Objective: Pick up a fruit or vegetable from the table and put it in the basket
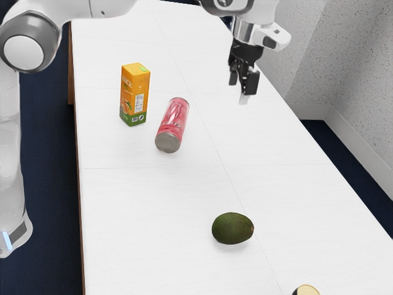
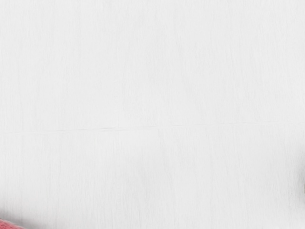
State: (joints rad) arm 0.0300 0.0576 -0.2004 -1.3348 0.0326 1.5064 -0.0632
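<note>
My gripper (image 1: 243,82) hangs above the far part of the white table in the exterior view, its two black fingers apart with nothing seen between them. A dark green avocado (image 1: 233,228) lies on the table much nearer the camera, well away from the hand. A small pale patch is just below the fingers; I cannot tell what it is.
An orange-and-green juice carton (image 1: 134,95) stands on the white table (image 1: 141,203), beside a pink can (image 1: 172,125) lying on its side. A round pale-topped item (image 1: 306,290) is at the exterior view's lower edge. A red thing (image 2: 8,225) shows at the wrist view's corner.
</note>
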